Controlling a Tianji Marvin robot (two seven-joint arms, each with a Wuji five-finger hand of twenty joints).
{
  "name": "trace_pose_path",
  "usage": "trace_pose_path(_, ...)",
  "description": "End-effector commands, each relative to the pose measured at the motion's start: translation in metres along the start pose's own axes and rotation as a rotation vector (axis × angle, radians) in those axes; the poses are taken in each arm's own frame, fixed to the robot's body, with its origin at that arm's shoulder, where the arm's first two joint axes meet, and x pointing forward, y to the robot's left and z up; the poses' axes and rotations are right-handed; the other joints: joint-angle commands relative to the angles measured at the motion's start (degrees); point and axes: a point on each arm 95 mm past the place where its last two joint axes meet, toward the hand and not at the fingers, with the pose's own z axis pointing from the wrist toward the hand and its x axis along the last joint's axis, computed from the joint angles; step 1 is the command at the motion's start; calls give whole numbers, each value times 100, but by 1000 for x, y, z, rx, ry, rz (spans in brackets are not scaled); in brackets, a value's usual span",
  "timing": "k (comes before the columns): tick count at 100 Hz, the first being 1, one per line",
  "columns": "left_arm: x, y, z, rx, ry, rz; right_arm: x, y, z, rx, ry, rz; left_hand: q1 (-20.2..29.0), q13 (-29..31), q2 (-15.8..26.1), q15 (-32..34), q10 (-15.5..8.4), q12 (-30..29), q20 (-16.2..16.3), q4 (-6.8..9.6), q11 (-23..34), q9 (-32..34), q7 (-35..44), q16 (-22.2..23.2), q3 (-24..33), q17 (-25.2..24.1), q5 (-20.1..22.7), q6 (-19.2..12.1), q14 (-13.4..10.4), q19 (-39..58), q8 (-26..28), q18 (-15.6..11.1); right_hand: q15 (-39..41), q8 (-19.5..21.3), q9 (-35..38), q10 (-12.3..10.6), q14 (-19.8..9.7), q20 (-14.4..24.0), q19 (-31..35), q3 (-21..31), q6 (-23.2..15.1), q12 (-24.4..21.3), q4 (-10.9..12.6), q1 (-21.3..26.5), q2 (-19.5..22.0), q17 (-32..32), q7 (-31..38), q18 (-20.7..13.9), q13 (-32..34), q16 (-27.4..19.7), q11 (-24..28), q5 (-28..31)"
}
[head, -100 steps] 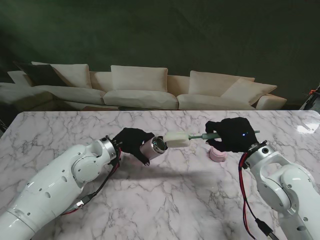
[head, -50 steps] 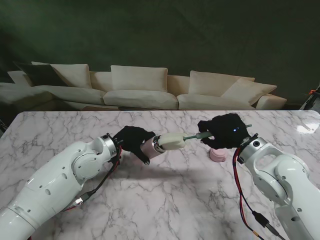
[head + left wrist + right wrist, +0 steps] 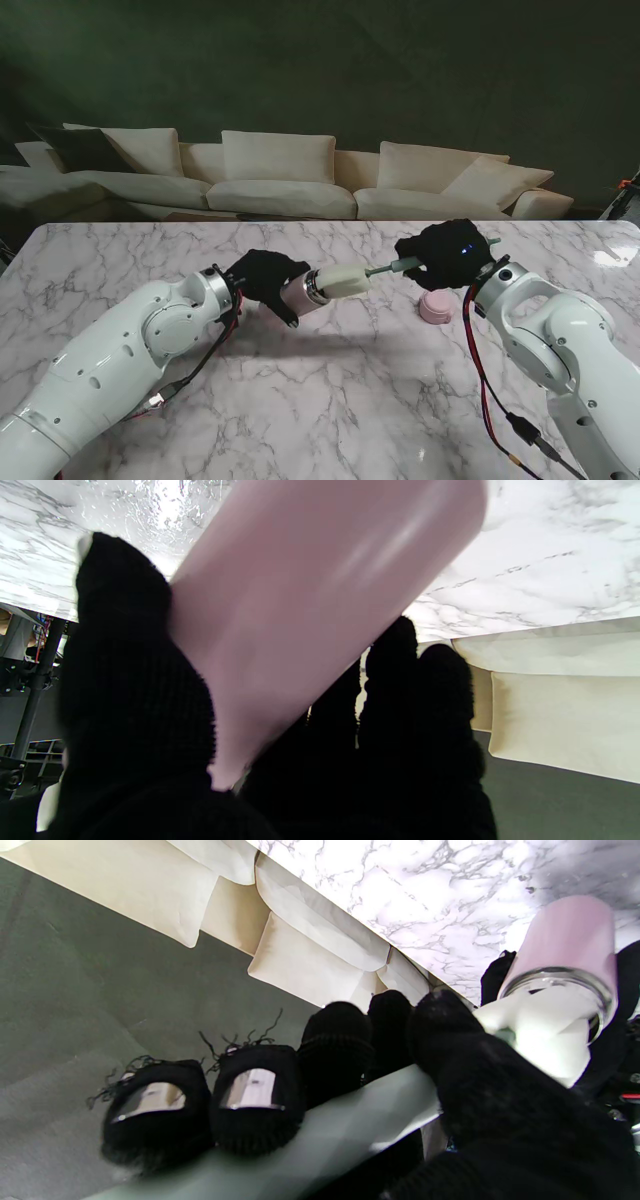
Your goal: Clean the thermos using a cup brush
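Note:
My left hand is shut on the pink thermos, held off the table and tilted with its steel mouth toward my right. The thermos body fills the left wrist view between black-gloved fingers. My right hand is shut on the pale green handle of the cup brush. The brush's cream sponge head sits partly inside the thermos mouth. In the right wrist view the sponge head enters the steel rim of the thermos, and the handle runs under my fingers.
A pink lid lies on the marble table just nearer to me than my right hand. A cream sofa stands beyond the table's far edge.
My right hand has moved left and slightly away from me, pushing the sponge head from just outside the thermos mouth into it. The left hand and thermos have barely shifted.

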Motion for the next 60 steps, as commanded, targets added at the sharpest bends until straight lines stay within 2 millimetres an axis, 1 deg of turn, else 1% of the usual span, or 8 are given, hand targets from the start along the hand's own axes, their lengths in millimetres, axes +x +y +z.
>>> trace_pose_path(1,1,-6,1,-1,8,11,-3,0,0,6,-6,-15,1810,437,1991,624,-327,236,86,405,653,129,677,194,2422,120,495,-965,-277,250,259,-516,567,-110,355,-86,-168,21,611,298,-208,87,159,245,181,266,213,52,152,372,317,142)
trace_pose_path(19,1,-5,2,-8,7,12,-4,3,1,3,-6,-31,1804,456,1987,642,-320,245,92,404,666,134,674,203,2426,139,497,-962,-286,269,257,-515,878,-210,502,-94,-273,-2,765,343,-92,189,154,231,143,459,189,50,155,522,447,193)
trace_pose_path(31,1,-5,3,-13,6,12,-4,5,3,9,4,-43,1802,464,1983,647,-309,247,93,404,671,137,673,205,2432,150,500,-970,-287,276,255,-516,1102,-335,640,-106,-315,51,967,397,31,259,145,209,110,492,168,-8,150,641,555,247)
trace_pose_path(53,1,-5,5,-17,0,9,-2,3,7,26,7,-83,1804,469,1993,648,-298,244,91,404,672,130,666,206,2441,148,501,-956,-288,278,251,-507,1196,-467,644,-138,-337,93,1071,433,151,341,132,181,100,508,136,-39,149,700,700,275)
trace_pose_path(58,1,-5,5,-17,-1,9,-2,2,7,35,1,-90,1801,471,1991,647,-302,244,91,402,675,131,666,206,2438,151,503,-960,-281,280,251,-509,1197,-507,639,-158,-345,96,1078,423,218,343,122,135,105,508,126,-48,149,703,703,276)
trace_pose_path(60,1,-5,5,-17,-2,8,-2,2,7,40,-3,-92,1803,470,1988,646,-298,243,91,402,674,131,665,206,2440,153,504,-958,-281,281,251,-509,1184,-581,640,-181,-369,98,1084,433,230,337,117,77,122,510,135,-89,150,702,695,279)
